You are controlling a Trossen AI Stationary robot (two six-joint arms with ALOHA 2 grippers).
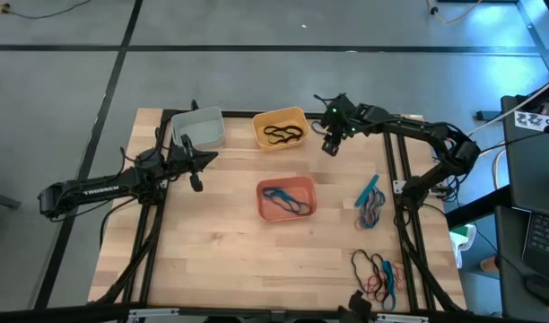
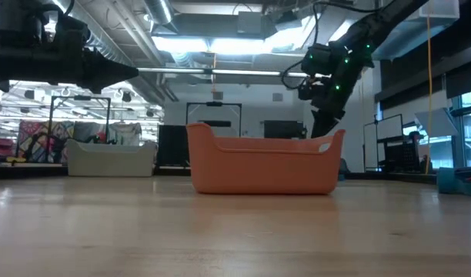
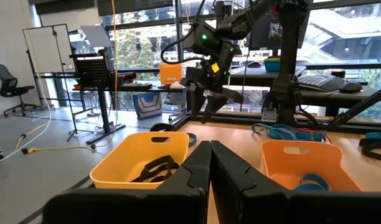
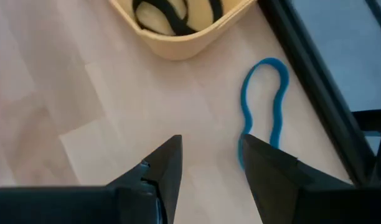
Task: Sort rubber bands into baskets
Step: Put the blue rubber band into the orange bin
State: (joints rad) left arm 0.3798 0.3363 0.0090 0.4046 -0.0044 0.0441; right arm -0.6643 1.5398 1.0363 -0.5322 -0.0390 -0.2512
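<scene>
One blue rubber-band loop lies flat on the wooden worktop just ahead of the right gripper, whose fingers are spread. It should descend straddling one strand, then pinch. The left gripper, pressed together, waits beside the pale grey plastic basket.

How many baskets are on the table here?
3: the grey-white basket near the left gripper, the yellow basket beside the right gripper, the salmon basket mid-table. None appear hidden.
</scene>
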